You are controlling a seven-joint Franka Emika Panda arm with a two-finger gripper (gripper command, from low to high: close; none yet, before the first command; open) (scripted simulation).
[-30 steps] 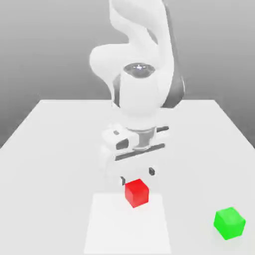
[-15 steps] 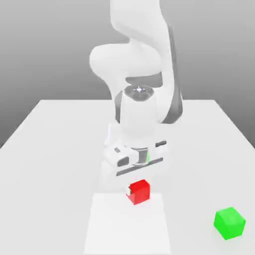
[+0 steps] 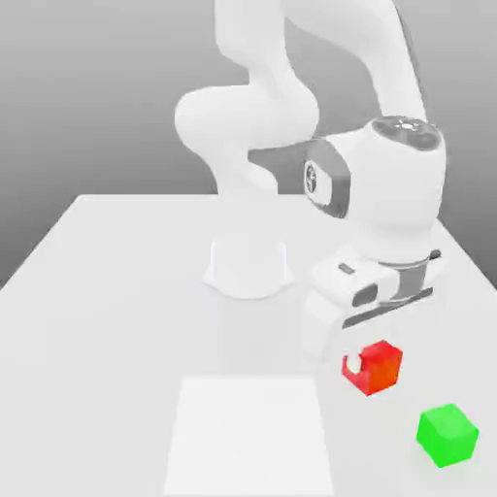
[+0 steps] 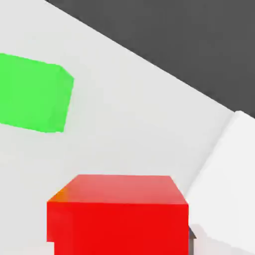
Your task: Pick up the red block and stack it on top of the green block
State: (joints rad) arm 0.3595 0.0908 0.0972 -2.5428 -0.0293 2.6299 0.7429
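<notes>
The Panda arm (image 3: 291, 107) leans out toward the exterior view's right, its wrist bent down over the white table (image 3: 107, 291). Under the wrist hangs the gripper (image 3: 373, 367), and the red block (image 3: 376, 367) is in it: a pale fingertip (image 3: 354, 365) presses against the cube's face on the exterior view's left, with the cube tucked directly beneath the hand. So the fingers are closed in on the red block, pinching it from the sides. Whether the cube is clear of the table or touching it cannot be told from the exterior view.

The green block (image 3: 447, 436) sits on the table nearer the camera and further to the exterior view's right than the red one. The two cubes are near each other but apart, a strip of bare table showing between them.

In the hand view the red block (image 4: 119, 216) looms close, its top face and front face both showing, with the green block (image 4: 32, 93) resting on the table beyond it and off to one side, again not touching.

A brighter white square patch (image 3: 249, 437) marks the table surface at the near edge, on the exterior view's left of the red block, and the arm's round base (image 3: 249, 267) stands behind it, toward the middle of the table.
</notes>
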